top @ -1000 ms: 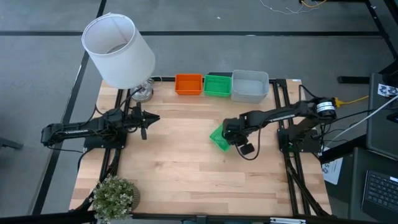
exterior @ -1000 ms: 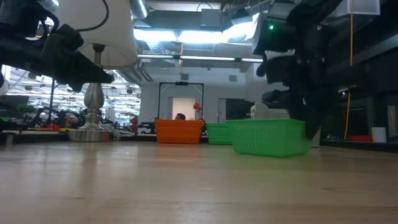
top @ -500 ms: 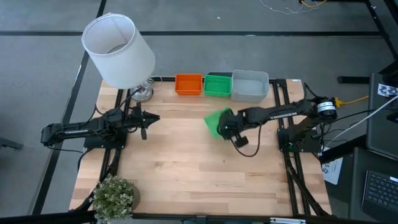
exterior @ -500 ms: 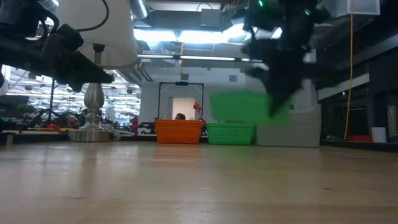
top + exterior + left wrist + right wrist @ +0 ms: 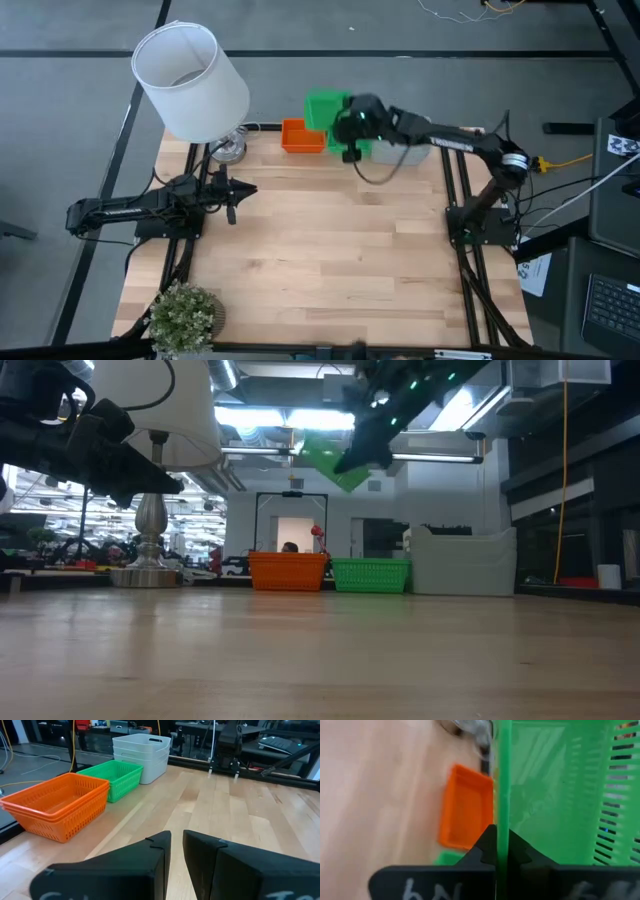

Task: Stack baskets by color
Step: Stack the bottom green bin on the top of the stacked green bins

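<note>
Green basket (image 5: 324, 108) — clamped by its rim in the right gripper (image 5: 345, 122) — hangs tilted above the far-edge row: orange stack (image 5: 302, 136), green stack (image 5: 114, 778), white stack (image 5: 142, 755). Left gripper (image 5: 232, 192), near the counter's (image 5: 300, 260) left edge, slightly apart, empty.

Right end effector (image 5: 352, 125) clamped, raised; left arm waits
</note>
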You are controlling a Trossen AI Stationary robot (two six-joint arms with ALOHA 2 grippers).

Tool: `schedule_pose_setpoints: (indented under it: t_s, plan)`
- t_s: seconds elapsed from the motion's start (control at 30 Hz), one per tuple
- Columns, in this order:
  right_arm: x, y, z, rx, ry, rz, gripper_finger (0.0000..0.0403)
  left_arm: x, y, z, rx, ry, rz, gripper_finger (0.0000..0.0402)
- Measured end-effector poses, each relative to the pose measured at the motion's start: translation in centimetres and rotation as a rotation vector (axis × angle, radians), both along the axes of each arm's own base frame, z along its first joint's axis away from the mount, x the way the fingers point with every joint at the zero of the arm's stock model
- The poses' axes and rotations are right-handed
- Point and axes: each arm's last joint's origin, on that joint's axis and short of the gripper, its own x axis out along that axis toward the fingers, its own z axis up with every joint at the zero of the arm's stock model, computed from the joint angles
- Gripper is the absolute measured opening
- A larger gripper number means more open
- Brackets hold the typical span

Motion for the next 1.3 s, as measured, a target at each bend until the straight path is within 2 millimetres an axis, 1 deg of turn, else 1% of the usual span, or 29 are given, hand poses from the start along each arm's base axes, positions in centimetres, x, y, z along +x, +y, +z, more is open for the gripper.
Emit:
schedule_pose_setpoints:
  t_s: [0.07, 0.17, 0.3, 0.37, 0.47, 0.63, 0.87, 1.07, 1.17, 1.3]
  plan:
    - [0.4, -2.3, -0.4, 0.028, 0.015, -0.054, 0.0001, 0.0, 0.0, 0.0, 0.000, 0.000, 0.000, 0.0042]
    - [1.4, -4.8, -2.0, 0.098, 0.146, -0.107, 0.0000, 0.0, 0.0, 0.0, 0.000, 0.000, 0.000, 0.0042]
    - [2.8, -6.3, -4.1, 0.206, 0.348, -0.184, 0.0000, 0.0, 0.0, 0.0, 0.000, 0.000, 0.000, 0.0042]
    - [3.1, -6.5, -4.6, 0.241, 0.427, -0.206, 0.0000, 0.0, 0.0, 0.0, 0.000, 0.000, 0.000, 0.0042]
    - [3.2, -6.8, -5.6, 0.289, 0.491, -0.234, 0.0000, 0.0, 0.0, 0.0, 0.000, 0.000, 0.000, 0.0042]
    - [2.1, -7.3, -7.5, 0.374, 0.616, -0.292, 0.0000, 0.0, 0.0, 0.0, 0.000, 0.000, 0.000, 0.0042]
    - [1.6, -7.6, -7.7, 0.435, 0.613, -0.390, 0.0000, 0.0, 0.0, 0.0, 0.000, 0.000, 0.001, 0.0042]
    - [1.6, -7.6, -7.9, 0.458, 0.616, -0.382, 0.0000, 0.0, 0.0, 0.0, 0.000, 0.000, 0.001, 0.0042]
    - [1.9, -7.8, -8.4, 0.468, 0.604, -0.373, 0.0000, 0.0, 0.0, 0.0, 0.001, 0.000, 0.000, 0.0042]
    - [2.4, -8.0, -10.1, 0.488, 0.635, -0.371, 0.0000, 0.0, 0.0, 0.0, 0.000, 0.000, 0.001, 0.0042]
